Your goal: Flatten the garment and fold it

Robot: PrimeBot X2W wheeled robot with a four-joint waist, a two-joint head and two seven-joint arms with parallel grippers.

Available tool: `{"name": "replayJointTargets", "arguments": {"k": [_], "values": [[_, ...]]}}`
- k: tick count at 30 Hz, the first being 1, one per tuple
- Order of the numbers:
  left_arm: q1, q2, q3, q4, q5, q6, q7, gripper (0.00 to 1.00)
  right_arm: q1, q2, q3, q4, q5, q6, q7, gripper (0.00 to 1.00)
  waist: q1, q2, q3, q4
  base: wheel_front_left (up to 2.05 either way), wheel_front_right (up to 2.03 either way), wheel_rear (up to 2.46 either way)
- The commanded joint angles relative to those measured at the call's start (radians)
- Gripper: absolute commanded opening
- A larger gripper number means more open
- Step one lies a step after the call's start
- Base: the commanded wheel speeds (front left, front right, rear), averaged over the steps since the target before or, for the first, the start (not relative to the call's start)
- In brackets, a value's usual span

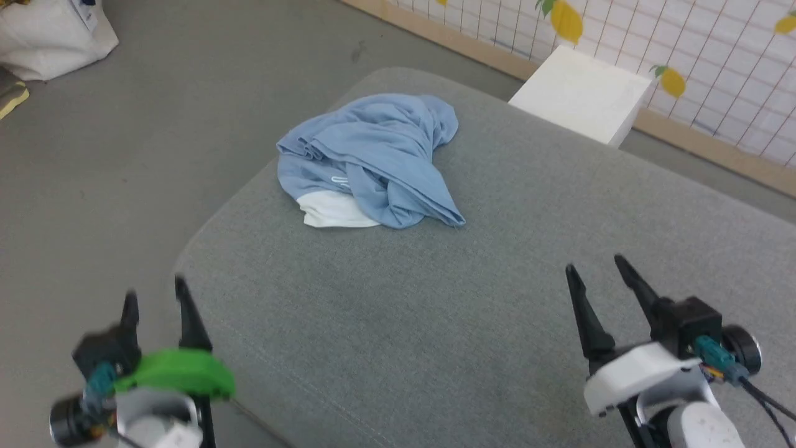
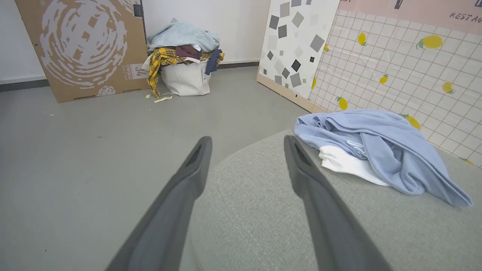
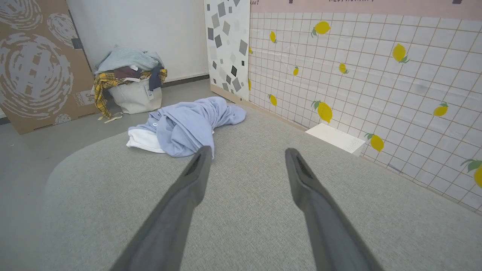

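Shirt (image 1: 373, 155) lies crumpled in a heap on the far left part of the grey cushion (image 1: 510, 274), its white part (image 1: 333, 213) poking out at the near edge. Left gripper (image 1: 155, 289) hangs by the cushion's near left corner, right gripper (image 1: 594, 264) over its near right side. Both have fingers spread, empty, well apart from the shirt.
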Motion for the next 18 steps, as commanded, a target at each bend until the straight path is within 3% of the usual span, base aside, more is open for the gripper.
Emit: {"name": "replayJointTargets", "arguments": {"k": [1,5,11,18], "values": [[-0.068,0.011,-0.003,0.009,-0.022,-0.011,0.004,1.00,-0.032,0.000,0.005,-0.018,-0.016,-0.002,0.009,1.00,0.0000,0.0000,0.090,-0.036,0.00,0.00,0.00],[-0.277,0.010,-0.018,0.059,-0.090,-0.041,0.095,1.00,-0.092,-0.007,0.004,-0.082,-0.066,-0.002,0.046,1.00,0.0000,0.0000,0.243,-0.080,0.00,0.00,0.00],[-0.604,0.069,-0.054,0.184,-0.148,-0.097,0.278,1.00,-0.174,-0.043,0.011,-0.139,-0.078,-0.002,0.070,1.00,0.0000,0.0000,0.434,-0.154,0.00,0.00,0.00],[-0.824,0.098,-0.025,0.338,-0.255,-0.132,0.492,1.00,-0.250,-0.056,0.022,-0.151,-0.069,-0.002,0.055,1.00,0.0000,0.0000,0.554,-0.274,0.00,0.00,0.00]]}}
